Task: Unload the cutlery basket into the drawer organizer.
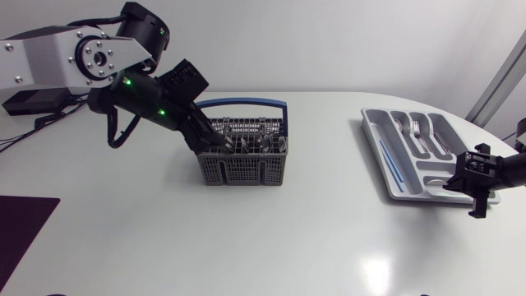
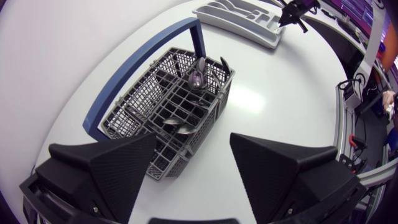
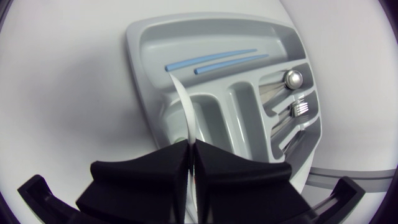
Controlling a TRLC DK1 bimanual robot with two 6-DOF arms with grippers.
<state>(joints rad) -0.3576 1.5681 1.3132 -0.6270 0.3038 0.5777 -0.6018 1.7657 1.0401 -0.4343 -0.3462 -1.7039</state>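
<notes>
Right claw [image 3: 191, 146]: pressed together on a knife [image 3: 185, 109], pinching it from both sides; it hangs over the tray's near end.
Knife: seen edge-on as a thin bright strip, so calling it a knife is a judgement. It juts forward from the fingers above the tray [image 3: 143, 56], with its tip about at the ridge beside the long outer slot.
Tray: two blue sticks [image 3: 211, 57] lie in the long outer slot. A spoon [image 3: 292, 79] and a fork [image 3: 300, 109] lie in the narrow slots on the far side from the sticks.
Left claw [image 2: 193, 149]: spread wide and holding nothing. It is well apart from the tray, just above the basket's end that is farthest from the tray.
Basket [image 2: 155, 81]: stands well apart from the tray, on the left arm's side, with a blue handle [image 2: 140, 68] arching over it.
Basket contents: spoons [image 2: 196, 79] stand close together in the cells nearer the tray, and another piece sits lower in a middle cell.
Step in hand: the right arm seems about to set the knife down, while the left arm is poised for the next pick.
Next move, right: line the knife up with a slot's length, lower it until it rests there, then open the fingers. The blade looks slanted against the ridges, so a wrist turn may be needed.
Next move, left: come down over a single piece and close on it. The spoons crowd each other, so the fingers need a narrow, well-aimed entry.
</notes>
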